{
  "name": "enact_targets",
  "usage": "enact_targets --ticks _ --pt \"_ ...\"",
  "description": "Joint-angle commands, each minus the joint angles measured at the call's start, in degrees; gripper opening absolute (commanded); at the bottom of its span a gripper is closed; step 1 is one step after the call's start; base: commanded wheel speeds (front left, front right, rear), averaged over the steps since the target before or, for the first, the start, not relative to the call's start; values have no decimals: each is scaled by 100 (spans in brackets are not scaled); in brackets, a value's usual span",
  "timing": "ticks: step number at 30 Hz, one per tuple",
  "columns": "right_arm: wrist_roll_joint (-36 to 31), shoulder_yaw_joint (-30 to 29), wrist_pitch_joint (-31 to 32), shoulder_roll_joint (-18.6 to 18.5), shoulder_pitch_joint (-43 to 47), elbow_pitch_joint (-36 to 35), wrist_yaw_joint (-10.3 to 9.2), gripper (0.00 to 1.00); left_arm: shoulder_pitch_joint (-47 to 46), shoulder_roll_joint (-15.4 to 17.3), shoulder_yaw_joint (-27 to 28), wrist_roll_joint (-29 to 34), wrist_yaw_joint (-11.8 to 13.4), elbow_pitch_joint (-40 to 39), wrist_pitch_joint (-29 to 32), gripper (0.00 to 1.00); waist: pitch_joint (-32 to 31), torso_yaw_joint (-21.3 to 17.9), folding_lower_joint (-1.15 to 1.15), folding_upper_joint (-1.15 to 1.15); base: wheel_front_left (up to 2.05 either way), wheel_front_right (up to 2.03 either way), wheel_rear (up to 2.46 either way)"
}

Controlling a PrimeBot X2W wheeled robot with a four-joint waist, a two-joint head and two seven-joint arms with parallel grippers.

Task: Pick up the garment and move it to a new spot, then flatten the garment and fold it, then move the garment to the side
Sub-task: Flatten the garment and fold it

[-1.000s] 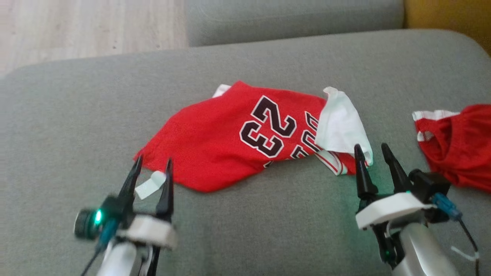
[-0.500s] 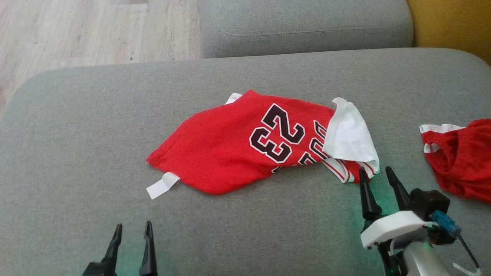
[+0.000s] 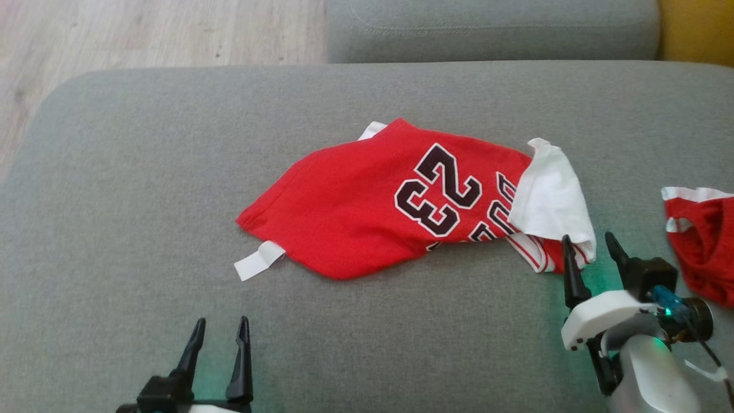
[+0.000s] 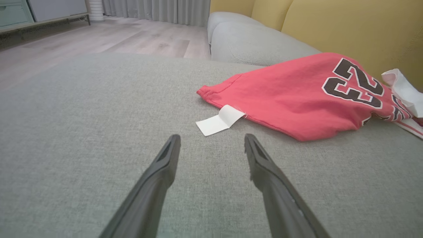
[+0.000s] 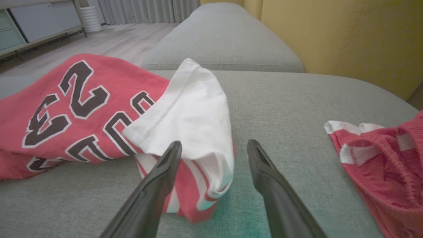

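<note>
A: Where is the garment?

B: The red cloth jersey with the black "23" [image 3: 355, 218] lies slantwise near the middle of the grey fabric sofa cushion [image 3: 143, 172], resting on it with nothing gripping it. Its hem end points toward the robot's left, and a small white rectangular label [image 3: 258, 261] sticks out at that corner.

A: And the other end?

B: A white cloth sleeve flap [image 3: 550, 201] is turned over onto the red and covers part of the lettering, so the jersey is not flat.

A: The grippers?

B: The left gripper [image 3: 222, 319] hovers low over bare cushion, short of the label, jaws apart and empty. The right gripper [image 3: 588, 237] sits just beside the red-and-white striped edge [image 3: 533, 257] under the flap. Its jaws are apart too, with nothing between them. In the right wrist view one finger [image 5: 158, 185] overlaps the cloth, but I can't tell whether it touches.

A: Why one at each end?

B: My guess is that each takes a corner, so the jersey lifts spread out rather than bunched.

A: Any risk?

B: A second crumpled red garment with white trim [image 3: 702, 246] lies to the right, apart from the jersey. The right arm should keep off it.
</note>
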Motion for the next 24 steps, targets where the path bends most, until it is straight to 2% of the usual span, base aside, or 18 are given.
enact_targets --ticks 1,6,15,24 --pt "-106 107 -21 -16 -217 -92 11 100 -226 -10 154 -29 17 -117 -30 100 31 26 -1 0 0 0 0" --pt "-560 46 -21 -16 -354 143 11 100 -275 -10 80 -112 28 -87 -30 100 99 100 -1 0 0 0 0" --pt "-989 -101 -21 -16 -451 55 11 100 -391 -11 -67 -278 73 -158 -30 100 215 196 -1 0 0 0 0" --pt "-1963 -270 -21 -16 -840 284 11 100 -483 -11 -145 -467 106 -135 -30 100 330 268 -1 0 0 0 0"
